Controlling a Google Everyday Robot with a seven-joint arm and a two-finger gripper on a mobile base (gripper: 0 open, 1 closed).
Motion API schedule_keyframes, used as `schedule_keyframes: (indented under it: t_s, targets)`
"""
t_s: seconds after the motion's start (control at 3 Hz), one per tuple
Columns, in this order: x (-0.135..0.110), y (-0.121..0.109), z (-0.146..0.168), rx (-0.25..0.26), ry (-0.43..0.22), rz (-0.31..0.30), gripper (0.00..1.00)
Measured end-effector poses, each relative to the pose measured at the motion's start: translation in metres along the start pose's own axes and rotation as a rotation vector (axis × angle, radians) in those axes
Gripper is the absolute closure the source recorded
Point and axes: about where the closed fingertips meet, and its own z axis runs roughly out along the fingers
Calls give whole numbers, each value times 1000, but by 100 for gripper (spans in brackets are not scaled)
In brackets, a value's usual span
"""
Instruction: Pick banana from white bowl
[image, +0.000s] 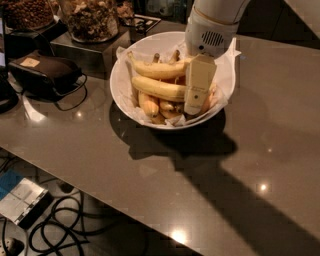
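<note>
The white bowl (125, 95), lined with white paper, stands on the grey table and holds several bananas. The banana (157, 88), long, pale yellow and nearly straight, lies across the middle of the pile. A more curved long banana (155, 70) lies just behind it. Short plump bananas (149, 105) lie underneath. My gripper (195, 107) reaches down into the right side of the bowl, at the right end of the banana, with its cream-coloured side facing the camera. The white wrist (212, 35) hangs over the bowl's back right rim.
Glass jars of dark snacks (90, 20) stand on a metal box (90, 52) behind the bowl at the left. A dark pouch (47, 70) with a cable lies to the left. The table's front edge runs diagonally; cables (75, 225) lie on the floor below.
</note>
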Motion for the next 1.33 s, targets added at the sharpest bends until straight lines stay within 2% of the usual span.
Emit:
schedule_keyframes:
  t_s: [0.67, 1.33]
  targets:
    - [4, -6, 4, -10, 0, 16, 35]
    - [6, -9, 11, -28, 4, 20, 36]
